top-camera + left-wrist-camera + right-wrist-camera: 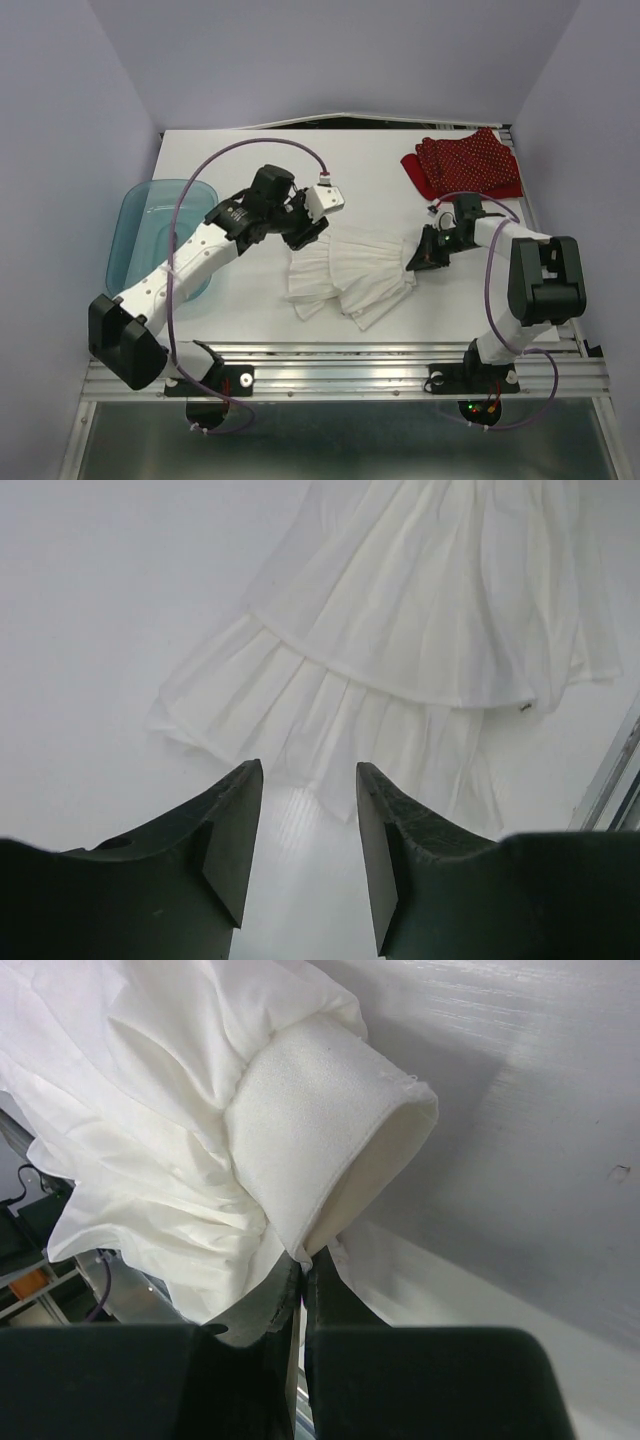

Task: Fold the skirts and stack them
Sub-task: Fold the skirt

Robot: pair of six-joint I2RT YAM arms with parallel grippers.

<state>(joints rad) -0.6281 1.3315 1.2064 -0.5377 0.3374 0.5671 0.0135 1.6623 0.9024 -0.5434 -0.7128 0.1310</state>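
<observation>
The white pleated skirt (352, 276) lies wrinkled in the middle of the table. My right gripper (413, 260) is shut on its waistband (320, 1130) at the skirt's right end. My left gripper (305, 235) is open and empty, well above the table at the skirt's upper left; the left wrist view shows the skirt's hem (400, 670) lying just beyond the fingertips (244, 790). The red polka-dot skirt (465, 165) lies folded at the back right corner, apart from both grippers.
A translucent teal tub (155, 235) stands at the table's left edge, under the left arm. The table's metal front rail (350, 375) runs along the near edge. Grey walls close in the table on the left, back and right.
</observation>
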